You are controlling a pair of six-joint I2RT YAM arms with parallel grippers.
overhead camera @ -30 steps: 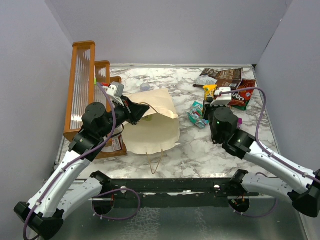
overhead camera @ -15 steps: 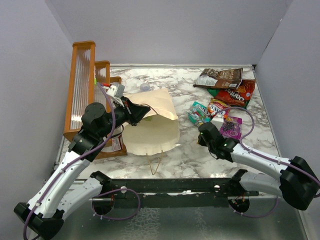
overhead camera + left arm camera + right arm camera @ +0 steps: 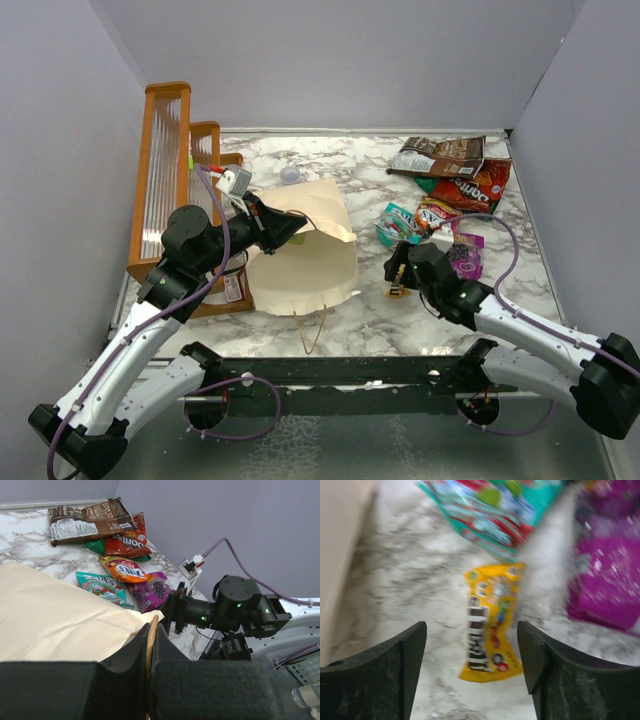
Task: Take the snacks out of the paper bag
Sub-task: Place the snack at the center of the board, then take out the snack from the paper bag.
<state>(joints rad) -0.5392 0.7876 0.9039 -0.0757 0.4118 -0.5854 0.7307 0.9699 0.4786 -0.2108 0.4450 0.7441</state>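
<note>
Several snack packets (image 3: 455, 185) lie on the marble table (image 3: 370, 310) right of the paper bag (image 3: 305, 265). The right gripper (image 3: 470, 635) hangs with jaws apart over the yellow candy pack (image 3: 487, 630). The left gripper (image 3: 151, 630) pinches the bag's cord handle. If that pinch slips, the mouth could collapse and hide anything left inside.

Bright, even light; right wrist view motion-blurred

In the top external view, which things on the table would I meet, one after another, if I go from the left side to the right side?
wooden rack → paper bag → teal-pink packet → purple pouch
</note>
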